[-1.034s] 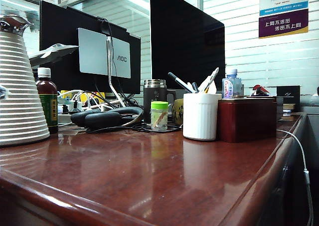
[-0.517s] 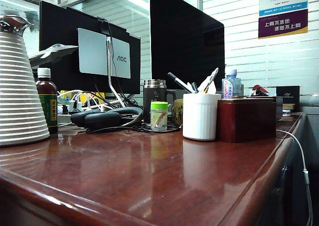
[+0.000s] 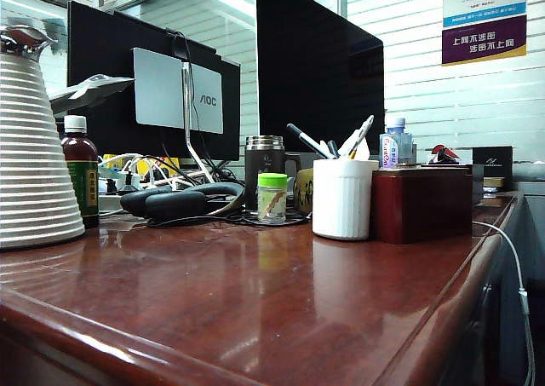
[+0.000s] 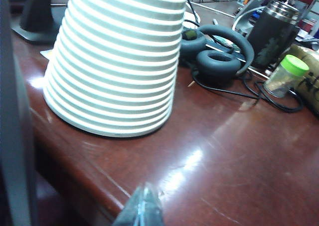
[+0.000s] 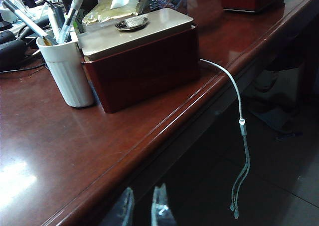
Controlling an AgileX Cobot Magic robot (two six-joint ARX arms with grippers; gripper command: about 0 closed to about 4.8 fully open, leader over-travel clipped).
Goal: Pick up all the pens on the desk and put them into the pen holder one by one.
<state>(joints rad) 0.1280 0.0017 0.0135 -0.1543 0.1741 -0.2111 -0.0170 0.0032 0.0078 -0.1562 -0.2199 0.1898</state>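
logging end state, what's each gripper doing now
Left gripper: shut, holding nothing.
Right gripper: slightly open, holding nothing.

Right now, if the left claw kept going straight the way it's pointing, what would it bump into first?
Probably the desk: the shut left claw sits at its edge, aimed across the bare top. Farther on lie the headphones, beside the ribbed white cone, though depth is hard to judge.

Desk (image 3: 255, 292): glossy reddish-brown. Pen holder (image 3: 342, 198): white, fine vertical ribs; box (image 3: 421, 203) beside it dark red. Cone-shaped vessel (image 3: 30, 164): white, horizontal ridges; small jar (image 3: 272, 198) has a green lid.
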